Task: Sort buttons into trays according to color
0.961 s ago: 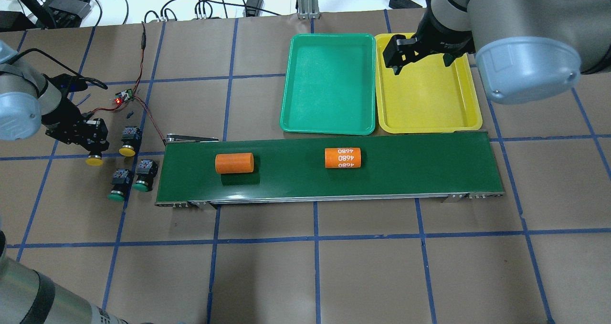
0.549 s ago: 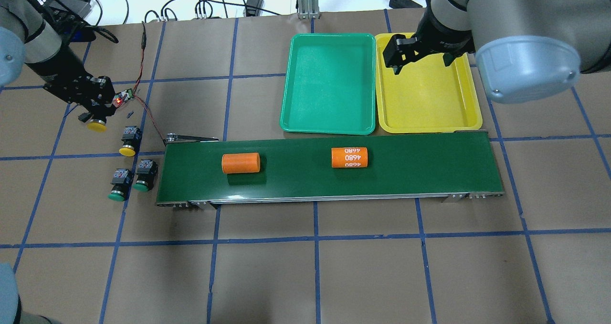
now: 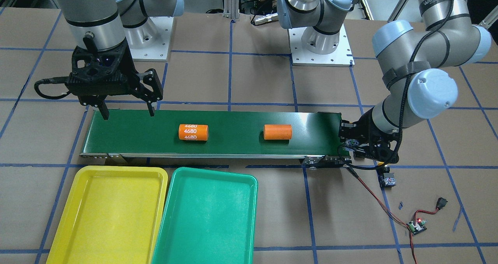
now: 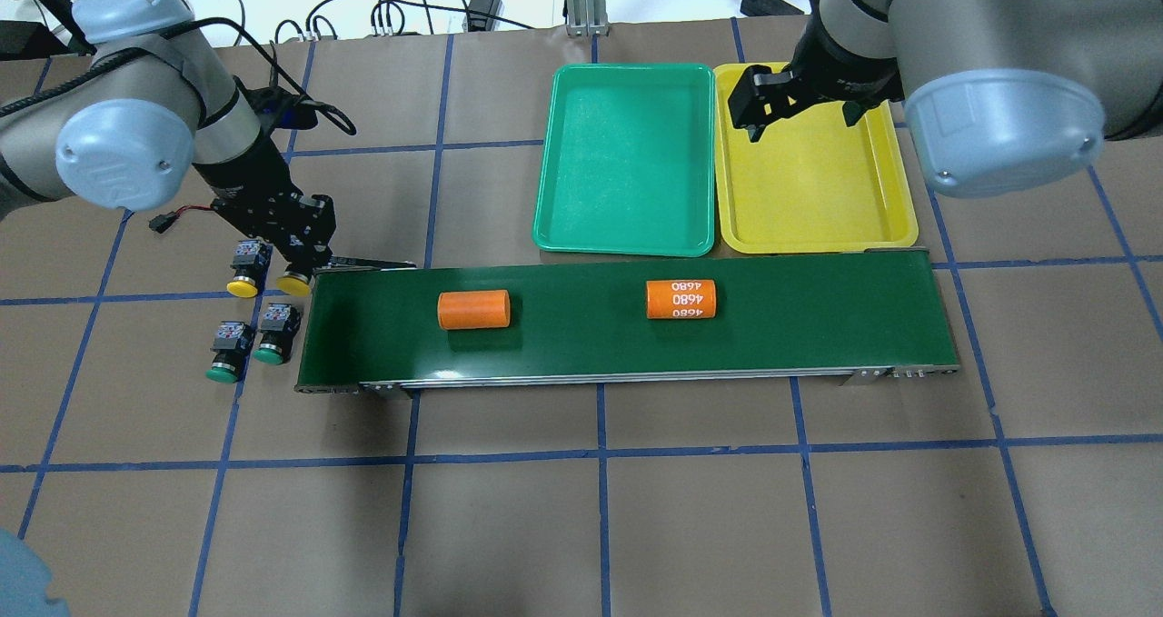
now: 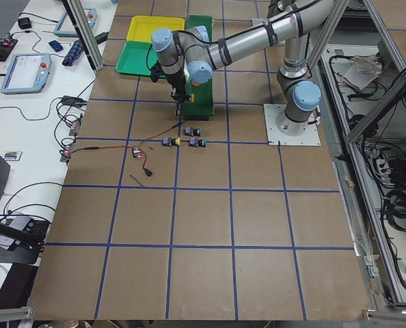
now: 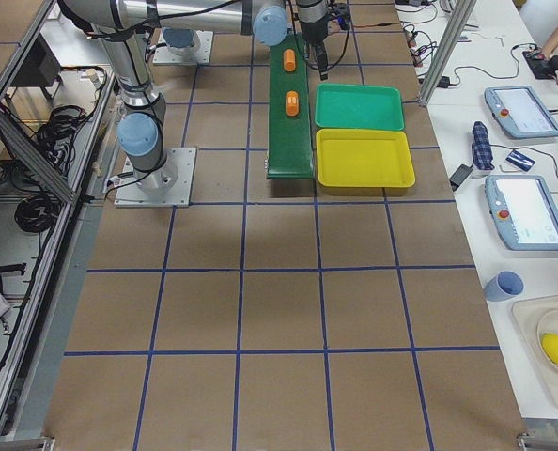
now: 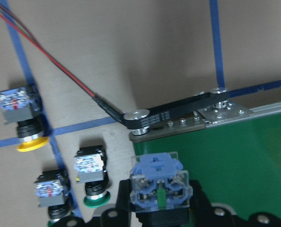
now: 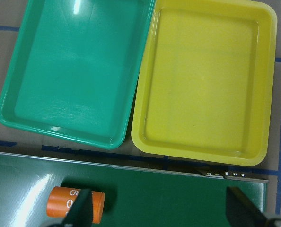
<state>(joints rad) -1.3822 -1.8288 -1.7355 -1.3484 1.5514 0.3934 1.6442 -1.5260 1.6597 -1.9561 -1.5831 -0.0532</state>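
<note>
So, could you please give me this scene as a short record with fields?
Left hand: shut on a yellow-capped black push-button, by the dark-green conveyor belt's end
Right hand: open, holds nothing
Loose buttons: one yellow-capped button, two green-capped buttons
Trays: bright yellow plastic tray and green plastic tray, both without buttons
Belt load: two orange cylinders
</note>
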